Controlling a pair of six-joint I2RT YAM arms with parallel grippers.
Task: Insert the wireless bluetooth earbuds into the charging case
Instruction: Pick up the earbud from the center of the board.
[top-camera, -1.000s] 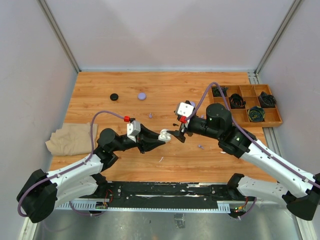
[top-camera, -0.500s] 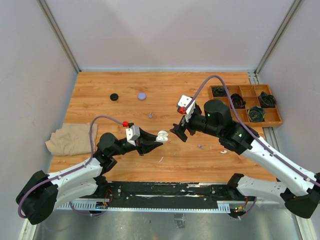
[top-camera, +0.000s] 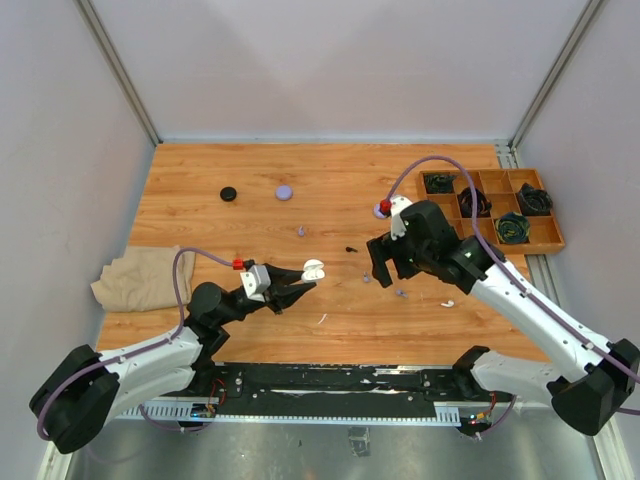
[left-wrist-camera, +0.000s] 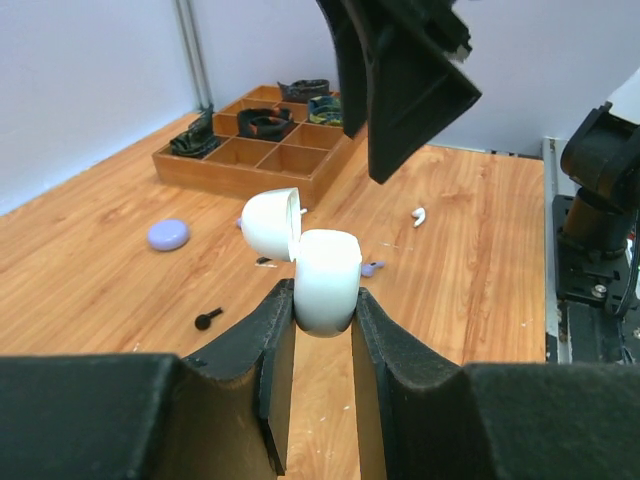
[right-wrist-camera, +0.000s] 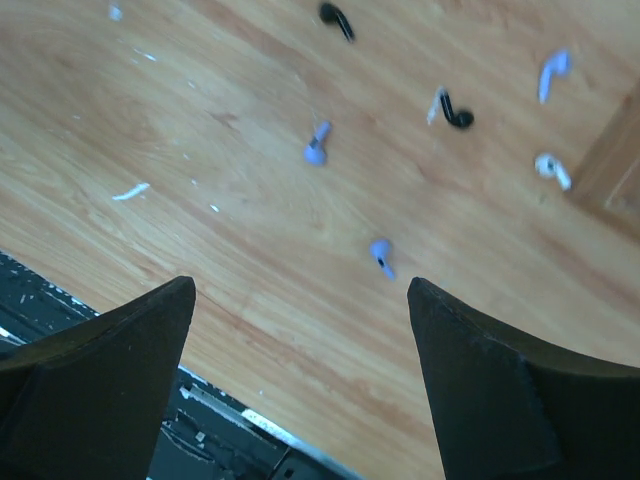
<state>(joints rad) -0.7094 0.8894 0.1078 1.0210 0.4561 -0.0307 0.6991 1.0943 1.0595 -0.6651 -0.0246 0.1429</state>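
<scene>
1. Wood table (top-camera: 200, 220): earbuds (right-wrist-camera: 316, 147) lie loose, scattered right of centre, in black, lavender and white.
2. Left gripper (left-wrist-camera: 322, 305) clenched on white case (left-wrist-camera: 328, 270), lid open, held above table.
3. Right gripper (right-wrist-camera: 300, 288) released, jaws wide, over the earbuds.

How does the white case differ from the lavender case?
The white case is white, the lavender case pale purple. The white case has its lid swung open; the lavender case looks closed. The white case is clamped in the left hand; the lavender case lies free on the table. Both are small and rounded.
</scene>
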